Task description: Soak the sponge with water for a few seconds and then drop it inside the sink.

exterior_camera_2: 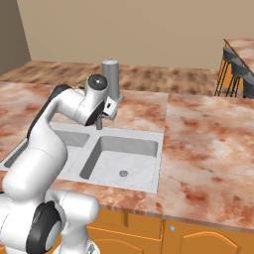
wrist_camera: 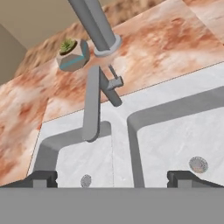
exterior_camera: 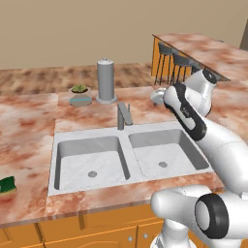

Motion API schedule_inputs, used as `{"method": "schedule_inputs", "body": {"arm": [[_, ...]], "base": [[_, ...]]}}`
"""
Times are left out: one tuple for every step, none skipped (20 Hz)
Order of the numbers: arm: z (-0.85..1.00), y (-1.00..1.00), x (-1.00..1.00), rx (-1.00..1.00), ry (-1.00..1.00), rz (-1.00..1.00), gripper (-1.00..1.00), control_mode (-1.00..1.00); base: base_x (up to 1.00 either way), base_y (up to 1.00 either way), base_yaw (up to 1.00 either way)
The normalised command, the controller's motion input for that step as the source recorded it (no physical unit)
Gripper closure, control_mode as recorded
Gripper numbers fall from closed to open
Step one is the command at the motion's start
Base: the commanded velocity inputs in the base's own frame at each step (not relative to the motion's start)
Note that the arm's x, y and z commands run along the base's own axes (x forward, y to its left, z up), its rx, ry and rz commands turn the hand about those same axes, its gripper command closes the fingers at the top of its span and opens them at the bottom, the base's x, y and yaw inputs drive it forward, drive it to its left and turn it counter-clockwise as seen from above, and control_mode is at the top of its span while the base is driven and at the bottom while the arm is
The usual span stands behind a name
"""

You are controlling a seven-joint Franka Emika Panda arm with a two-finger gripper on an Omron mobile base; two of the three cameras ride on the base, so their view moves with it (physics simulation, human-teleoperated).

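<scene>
1. Rendered kitchen, beige walls, mottled red-brown stone surface [exterior_camera: 29, 131].
2. Claw [wrist_camera: 113, 178] spread wide, empty, above the light-grey metal double-basin sink [exterior_camera: 127, 140], facing the grey faucet [wrist_camera: 92, 103].
3. Small flat green sponge [exterior_camera: 7, 185] sits untouched on the surface, well left of the sink.
4. No water stream visible. Judgement: everything remains, from pickup to soak to drop.
</scene>
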Motion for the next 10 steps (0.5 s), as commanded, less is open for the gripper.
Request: {"method": "schedule_inputs", "body": {"arm": [[-0.06,0.0,0.37,0.0,0.05,0.0,-1.0,-1.0],[-0.11,0.0,0.36,0.0,0.0,0.0,-1.0,-1.0],[-0.16,0.0,0.36,0.0,0.0,0.0,-1.0,-1.0],[-0.19,0.0,0.33,0.0,0.0,0.0,-1.0,-1.0],[-0.2,0.0,0.33,0.0,0.0,0.0,-1.0,-1.0],[-0.17,0.0,0.24,0.0,-0.04,0.0,-1.0,-1.0],[-0.16,0.0,0.23,0.0,-0.05,0.0,-1.0,-1.0],[-0.14,0.0,0.19,0.0,-0.06,0.0,-1.0,-1.0],[-0.14,0.0,0.17,0.0,-0.06,0.0,-1.0,-1.0],[-0.14,0.0,0.16,0.0,-0.06,0.0,-1.0,-1.0]], "base": [[0.0,0.0,0.0],[0.0,0.0,0.0],[0.0,0.0,0.0],[0.0,0.0,0.0],[0.0,0.0,0.0],[0.0,0.0,0.0],[0.0,0.0,0.0],[0.0,0.0,0.0],[0.0,0.0,0.0],[0.0,0.0,0.0]]}}
